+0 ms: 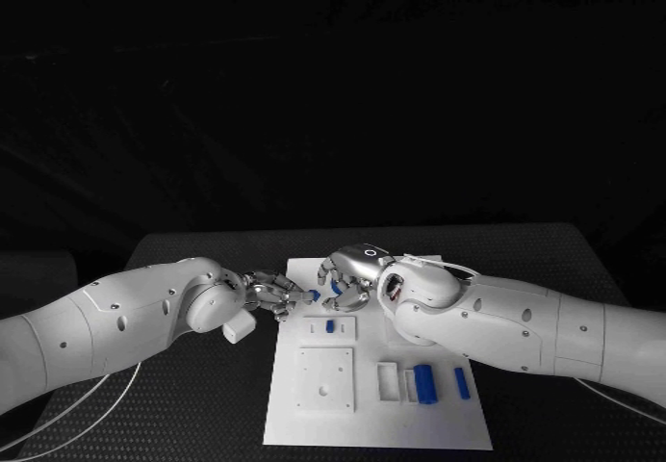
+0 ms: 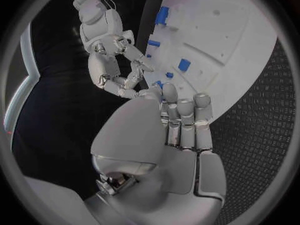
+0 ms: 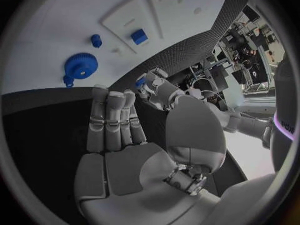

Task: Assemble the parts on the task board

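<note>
- Task board (image 1: 374,423): white plate in the middle of the black table (image 1: 555,260); stiff and flat by the look of it, with raised white blocks and recesses.
- Small blue part (image 1: 317,295): at the board's far end, between the two hands. The left hand (image 1: 272,294) pinches it at its fingertips, other fingers loosely curled. The right hand (image 1: 347,277) hovers just beside it with fingers apart; whether it touches the part cannot be told, and it appears to hold nothing.
- Handling, judged: parts look like hard plastic, light, rigid and smooth, so apt to slip or twist in metal fingertips. Best taken across the short sides, leaving the end free for insertion.
- Other parts: a short blue peg (image 1: 329,326) standing in a small white block; a wider blue block (image 1: 424,382) and a thin blue bar (image 1: 459,382) near the board's near right corner.
- Head view: gives the whole layout and both hands meeting.
- Right wrist view: shows a blue gear (image 3: 79,66), partly hidden by the right hand in the head view, and the blue tip in the left hand's fingertips (image 3: 142,81).
- Left wrist view: shows the right hand's spread fingers (image 2: 134,55) over the board's edge, which the head view blurs together.
</note>
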